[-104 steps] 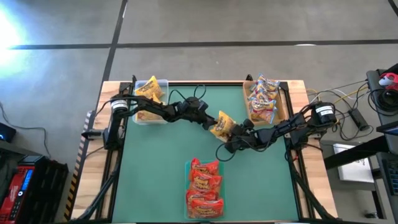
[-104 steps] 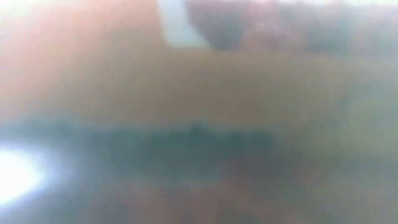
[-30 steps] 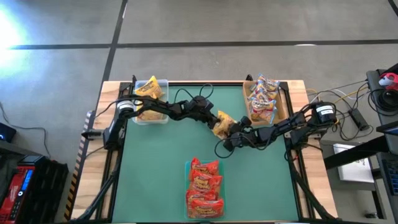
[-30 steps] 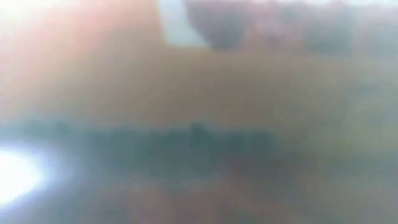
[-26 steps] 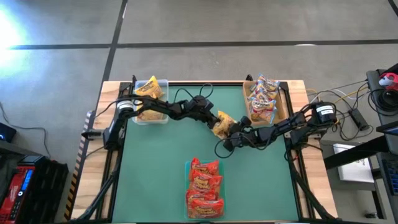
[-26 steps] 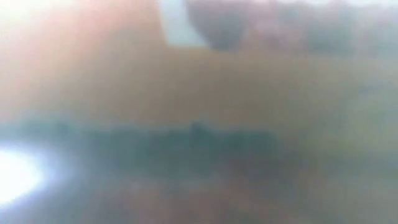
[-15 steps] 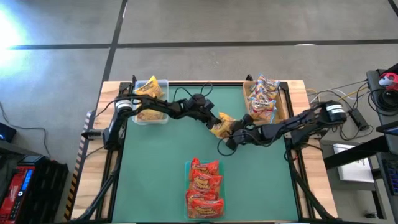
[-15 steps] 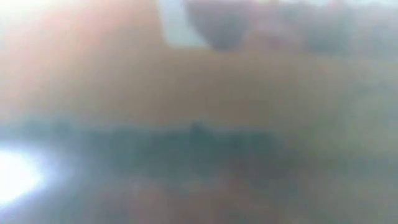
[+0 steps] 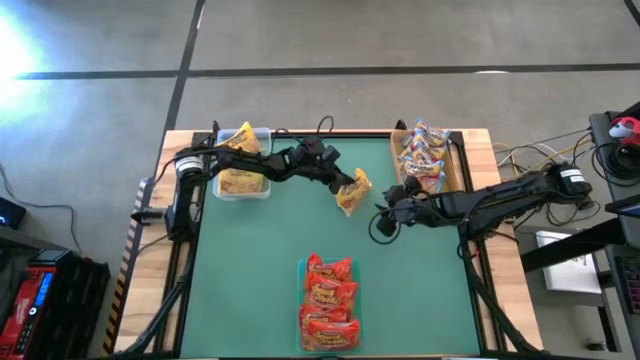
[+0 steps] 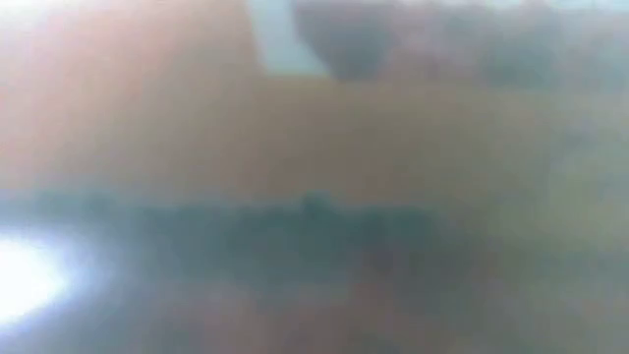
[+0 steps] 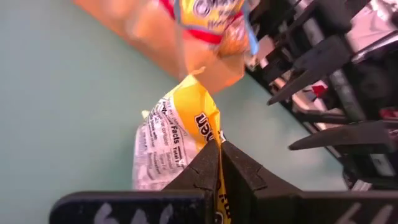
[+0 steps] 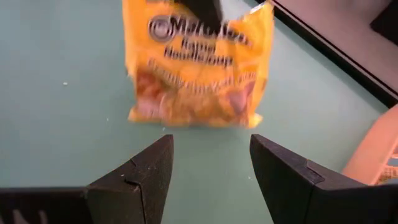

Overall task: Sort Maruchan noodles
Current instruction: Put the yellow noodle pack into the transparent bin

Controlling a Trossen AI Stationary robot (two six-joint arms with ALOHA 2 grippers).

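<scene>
At the far left corner of the green worktop (image 9: 260, 270), a clear plastic tray (image 9: 262, 135) held crinkly yellow noodle packets (image 9: 238, 142). From there the left arm reached toward the middle, and the left hand (image 9: 345, 184) was pinched shut on the top edge of one yellow square Maruchan packet (image 9: 353, 191), which hung above the worktop. In the left wrist view the two dark fingers (image 11: 219, 165) met tightly on a thin fold of that packet (image 11: 180, 134).

Near the front edge, a row of red-orange noodle packets (image 9: 328, 302) lay in a green tray (image 9: 299, 268).

Just right of the held packet, the right hand (image 9: 384, 222) sat low with its fingers (image 12: 146, 171) half open and nothing between them, facing the packet (image 12: 198, 68). Farther right, a brown tray (image 9: 456, 170) at the far right corner carried blue-and-yellow packets with some red.

The low view showed only blur.

The main risk appeared to be the thin grip: slick plastic could slip from the pinch during the carry to the clear tray, dropping the packet short. The swinging packet might also catch that tray's rim, or the two hands could collide, being so near.
</scene>
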